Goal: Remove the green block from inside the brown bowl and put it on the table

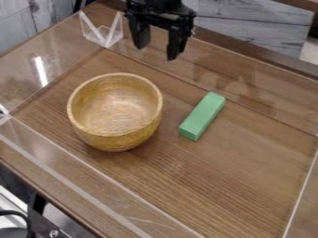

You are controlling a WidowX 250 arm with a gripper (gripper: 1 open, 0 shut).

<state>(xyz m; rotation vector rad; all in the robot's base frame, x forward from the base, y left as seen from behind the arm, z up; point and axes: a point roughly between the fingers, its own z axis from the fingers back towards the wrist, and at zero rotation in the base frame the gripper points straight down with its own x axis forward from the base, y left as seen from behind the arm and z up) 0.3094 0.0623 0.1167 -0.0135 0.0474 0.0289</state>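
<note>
The green block [203, 116] lies flat on the table [236, 177], to the right of the brown bowl [115, 111] and apart from it. The bowl's inside looks empty. My gripper [159, 43] hangs above the far part of the table, behind the bowl and up-left of the block. Its black fingers [178, 42] point down, stand apart, and hold nothing.
Clear acrylic walls run along the table's edges, with a folded clear piece [99, 30] at the far left corner. A light wall or counter lies behind the table.
</note>
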